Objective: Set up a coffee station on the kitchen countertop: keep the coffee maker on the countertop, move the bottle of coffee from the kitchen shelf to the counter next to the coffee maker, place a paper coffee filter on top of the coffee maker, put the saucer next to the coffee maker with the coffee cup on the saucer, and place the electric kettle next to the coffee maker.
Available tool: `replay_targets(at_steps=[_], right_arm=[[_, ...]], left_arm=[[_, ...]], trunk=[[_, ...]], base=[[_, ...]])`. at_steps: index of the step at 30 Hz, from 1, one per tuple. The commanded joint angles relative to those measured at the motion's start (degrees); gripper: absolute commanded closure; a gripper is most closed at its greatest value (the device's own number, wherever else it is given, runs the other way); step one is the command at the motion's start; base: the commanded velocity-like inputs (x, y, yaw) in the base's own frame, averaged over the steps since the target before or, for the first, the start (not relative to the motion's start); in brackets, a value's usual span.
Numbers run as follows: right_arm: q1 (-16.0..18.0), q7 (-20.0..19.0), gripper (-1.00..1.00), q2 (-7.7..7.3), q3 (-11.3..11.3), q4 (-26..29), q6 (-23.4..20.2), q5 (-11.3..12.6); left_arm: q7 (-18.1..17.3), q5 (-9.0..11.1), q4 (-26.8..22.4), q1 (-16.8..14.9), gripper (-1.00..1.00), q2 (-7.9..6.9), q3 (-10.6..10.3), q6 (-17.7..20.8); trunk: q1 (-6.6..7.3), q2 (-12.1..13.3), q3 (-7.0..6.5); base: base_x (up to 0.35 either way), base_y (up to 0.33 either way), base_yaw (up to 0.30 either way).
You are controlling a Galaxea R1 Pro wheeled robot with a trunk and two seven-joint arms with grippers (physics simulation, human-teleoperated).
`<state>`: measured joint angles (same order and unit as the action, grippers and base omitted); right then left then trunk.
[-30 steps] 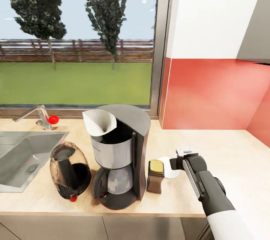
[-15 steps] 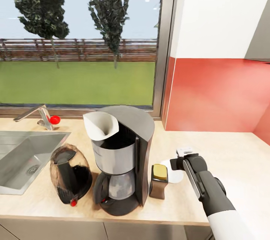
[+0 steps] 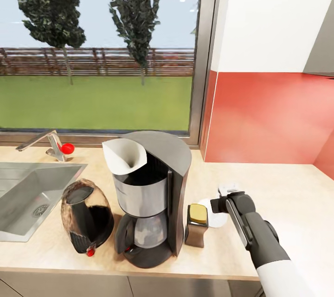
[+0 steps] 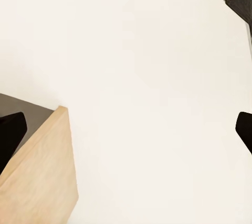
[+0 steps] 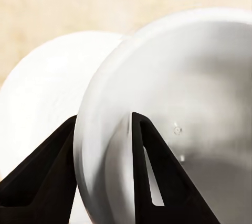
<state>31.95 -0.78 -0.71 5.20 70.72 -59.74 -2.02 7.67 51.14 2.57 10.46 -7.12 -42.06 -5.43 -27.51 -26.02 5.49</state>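
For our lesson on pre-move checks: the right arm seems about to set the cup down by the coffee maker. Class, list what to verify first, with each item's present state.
1. Right gripper grips the coffee cup by its rim: ok.
2. Saucer on the countertop beside the coffee maker: ok.
3. Cup over the saucer: not yet, only partly by the wrist view.
4. Cup touching the saucer: cannot tell.
5. Paper filter on the coffee maker: ok.
6. Bottle of coffee and kettle beside the maker: ok.
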Motion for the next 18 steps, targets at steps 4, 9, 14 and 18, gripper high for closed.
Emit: replay_targets(at_steps=[4, 9, 14, 18], right_arm=[[0.0, -0.1, 1.00, 0.07, 0.2, -1.6, -0.3, -0.2], [0.0, -0.1, 1.00, 0.09, 0.2, -1.8, -0.3, -0.2], [0.0, -0.2, 1.00, 0.17, 0.2, -1.7, -0.3, -0.1], [0.0, -0.2, 1.00, 0.18, 0.2, -1.6, -0.3, -0.1]], left_arm=[[0.2, 0.3, 0.0, 0.0, -1.00, 0.01, -0.4, -0.2], [0.2, 0.3, 0.0, 0.0, -1.00, 0.01, -0.4, -0.2], [0.2, 0.3, 0.0, 0.0, -1.00, 0.01, -0.4, -0.2], [0.2, 0.3, 0.0, 0.0, -1.00, 0.01, -0.4, -0.2]], trunk=[[-0.03, -0.1, 0.10], [-0.03, -0.1, 0.10], [-0.03, -0.1, 0.10], [-0.03, -0.1, 0.10]], base=[[0.000, 0.000, 0.000], [0.000, 0.000, 0.000], [0.000, 0.000, 0.000], [0.000, 0.007, 0.000]])
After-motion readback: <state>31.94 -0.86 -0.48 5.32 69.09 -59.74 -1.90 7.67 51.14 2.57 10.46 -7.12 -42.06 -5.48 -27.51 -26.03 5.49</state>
